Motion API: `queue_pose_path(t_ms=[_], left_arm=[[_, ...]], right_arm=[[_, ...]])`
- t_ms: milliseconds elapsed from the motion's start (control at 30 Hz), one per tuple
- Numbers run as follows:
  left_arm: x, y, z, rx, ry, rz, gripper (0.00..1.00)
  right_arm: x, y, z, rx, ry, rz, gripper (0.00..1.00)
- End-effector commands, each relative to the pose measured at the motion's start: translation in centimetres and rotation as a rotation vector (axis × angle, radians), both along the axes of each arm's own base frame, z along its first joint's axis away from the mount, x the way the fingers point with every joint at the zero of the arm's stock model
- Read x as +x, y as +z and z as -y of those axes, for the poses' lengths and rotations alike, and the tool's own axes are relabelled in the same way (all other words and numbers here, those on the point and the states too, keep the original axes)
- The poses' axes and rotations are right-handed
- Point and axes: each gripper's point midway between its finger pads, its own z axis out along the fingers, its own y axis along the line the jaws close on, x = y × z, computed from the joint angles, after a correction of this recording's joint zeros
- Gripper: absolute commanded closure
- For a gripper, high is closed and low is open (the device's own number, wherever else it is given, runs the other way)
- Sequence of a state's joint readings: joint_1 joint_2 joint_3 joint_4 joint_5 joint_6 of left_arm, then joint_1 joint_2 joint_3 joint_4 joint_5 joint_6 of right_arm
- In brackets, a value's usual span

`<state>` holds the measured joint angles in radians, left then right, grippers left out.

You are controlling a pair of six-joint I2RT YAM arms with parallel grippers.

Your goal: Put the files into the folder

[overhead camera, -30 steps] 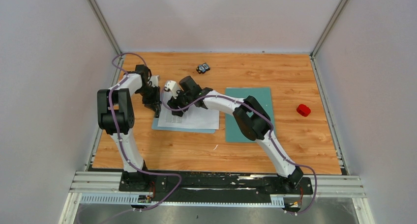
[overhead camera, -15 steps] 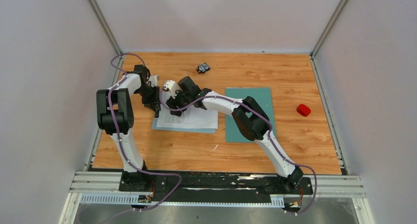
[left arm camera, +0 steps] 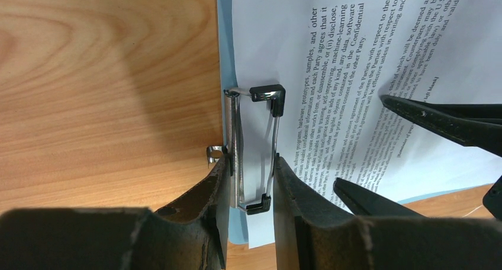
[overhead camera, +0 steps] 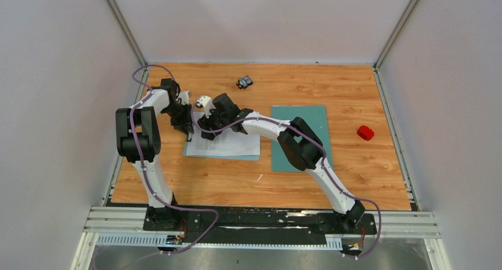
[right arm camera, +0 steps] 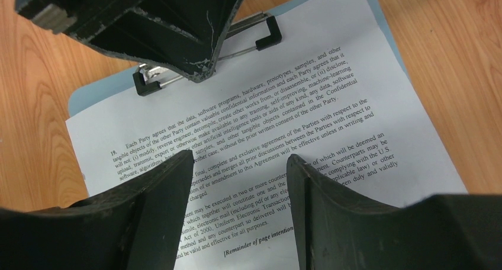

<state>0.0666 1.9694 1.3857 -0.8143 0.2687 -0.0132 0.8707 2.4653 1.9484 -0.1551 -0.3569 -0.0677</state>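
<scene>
Files: the white printed sheets lie on the pale blue clipboard, left of centre on the wooden table. Their top edge sits under the metal clip. I cannot tell how many sheets there are.
Folder: the teal folder lies flat on the table to the right of the clipboard. It is apart from the sheets, and the right arm partly covers it.
Left gripper: the left gripper is at the clip end of the clipboard. Its 2 fingers are squeezed onto the metal clip, 1 on each side.
Right gripper: the right gripper is just beside the left one, low over the printed text. Its 2 fingers are spread apart with nothing between them but the page. I cannot tell whether the tips touch the paper.
Other things: 1 small red object lies near the right edge of the table. 1 small black object lies near the far edge. Both are well apart from the clipboard.
</scene>
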Motion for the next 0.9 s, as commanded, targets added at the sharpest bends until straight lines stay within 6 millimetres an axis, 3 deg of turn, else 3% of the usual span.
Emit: queue_pose_path(t_ms=[0, 267, 333, 633, 867], left_arm=[[0.8, 1.8, 0.6, -0.055, 0.028, 0.069, 1.0], [0.4, 1.2, 0.4, -0.04, 0.038, 0.056, 1.0], [0.3, 1.1, 0.4, -0.04, 0.036, 0.054, 1.0], [0.1, 1.1, 0.5, -0.043, 0.043, 0.057, 1.0], [0.1, 1.1, 0.7, -0.054, 0.056, 0.059, 1.0]], right_arm=[[-1.7, -2.0, -0.2, -0.01, -0.009, -0.077, 0.4], [-1.1, 7.0, -0.4, 0.14, -0.005, -0.06, 0.35], [-0.9, 7.8, 0.1, 0.144, 0.008, -0.028, 0.35], [-0.1, 1.7, 1.9, -0.002, -0.003, 0.0, 0.37], [-0.4, -0.3, 2.2, -0.008, -0.072, -0.02, 0.39]])
